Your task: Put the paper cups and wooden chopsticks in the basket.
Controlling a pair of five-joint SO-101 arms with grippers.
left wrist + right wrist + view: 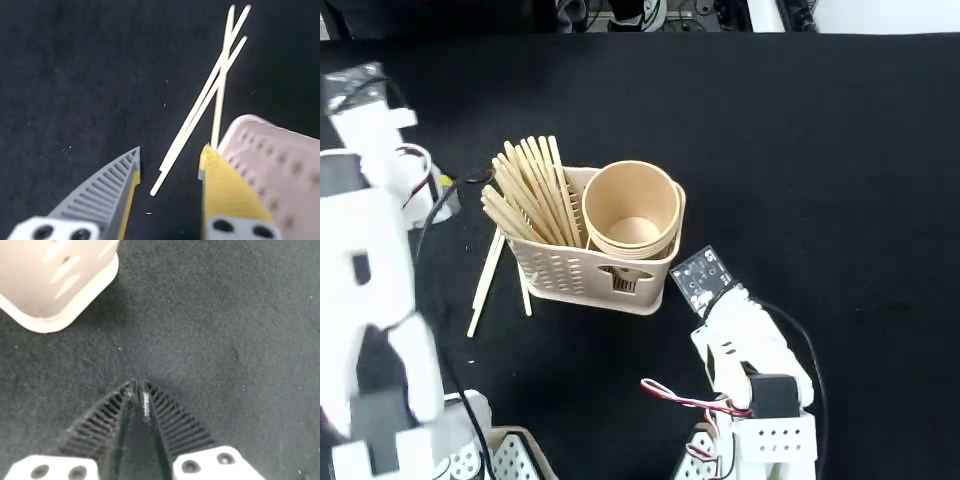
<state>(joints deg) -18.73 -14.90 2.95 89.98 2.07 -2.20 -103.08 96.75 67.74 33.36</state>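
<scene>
Chopsticks point(202, 106), a few loose wooden ones, lie crossed on the black table point(820, 150) just beside the basket point(590, 268), on the left arm's side. A chopstick bundle point(532, 190) already stands in the basket next to the stacked paper cups point(631, 215). The left gripper point(170, 162) hovers over the near ends of the loose sticks, jaws apart, with the yellow-edged jaw close to the basket wall. The right gripper point(138, 387) is closed on nothing, over bare table near a basket corner. Judgement: the step in hand is collecting the strays. I would come down with the jaws straddling the sticks across their length, closer to where they cross, so that one pinch catches all of them. I would also keep the yellow-edged jaw off the basket wall, close gently, and lift before tilting the sticks toward the bundle. Writing: I find none legible on the basket, cups or sticks.
</scene>
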